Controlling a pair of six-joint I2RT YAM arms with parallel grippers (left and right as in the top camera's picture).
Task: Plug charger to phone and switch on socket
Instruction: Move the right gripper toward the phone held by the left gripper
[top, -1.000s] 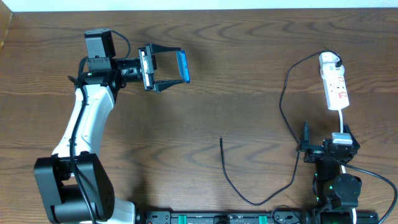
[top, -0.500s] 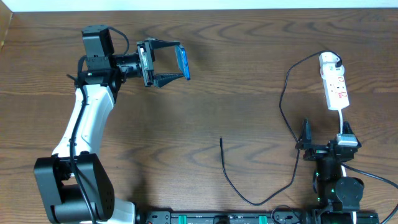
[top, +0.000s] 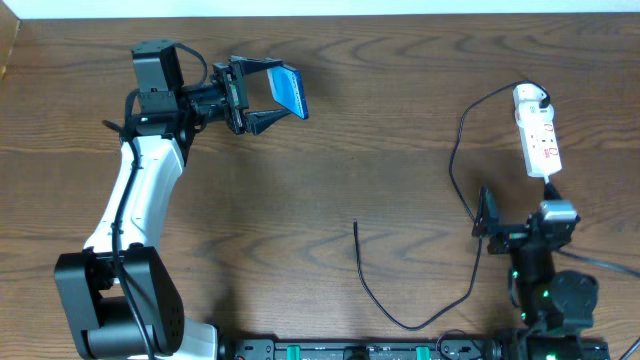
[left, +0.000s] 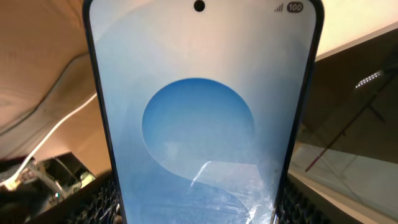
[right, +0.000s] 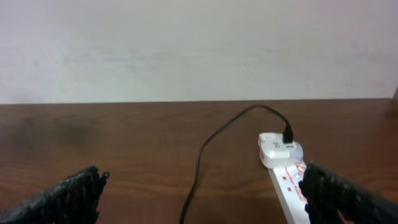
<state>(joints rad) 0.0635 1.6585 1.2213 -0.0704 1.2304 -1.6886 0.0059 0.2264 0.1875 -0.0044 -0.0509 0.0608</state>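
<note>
You've got the phone (top: 293, 93) clamped in the left gripper (top: 285, 96) above the worktop's far-left area, while the right gripper (right: 204, 175) gapes empty at the near-right edge, so next bring the right gripper to the phone.

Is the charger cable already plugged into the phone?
No, the cable's free tip lies on the table, apart from the phone in the left gripper.

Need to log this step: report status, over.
Left gripper shut on phone. Right gripper open, empty, near socket. Charger tip loose on table, not in phone. Nothing blocking it.
</note>
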